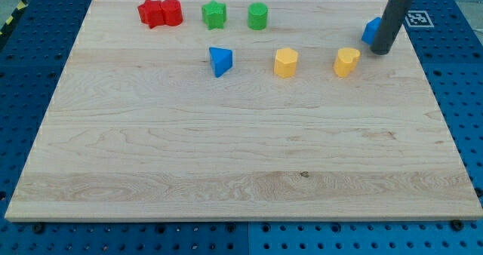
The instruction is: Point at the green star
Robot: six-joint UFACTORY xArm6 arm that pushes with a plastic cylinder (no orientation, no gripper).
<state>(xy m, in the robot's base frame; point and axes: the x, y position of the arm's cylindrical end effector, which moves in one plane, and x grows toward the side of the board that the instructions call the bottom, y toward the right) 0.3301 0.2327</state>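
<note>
The green star [214,15] sits near the view's top, left of centre, on the wooden board [226,149]. A green cylinder [258,16] stands just to its right. My tip [379,52] is at the view's upper right, far to the right of the green star. It touches or nearly touches a blue block [370,30], which the rod partly hides.
A red star [152,13] and a red cylinder [172,12] stand together at the top left. A blue triangular block [220,61] lies below the green star. Two yellow blocks [286,62] [346,61] lie in the same row to its right.
</note>
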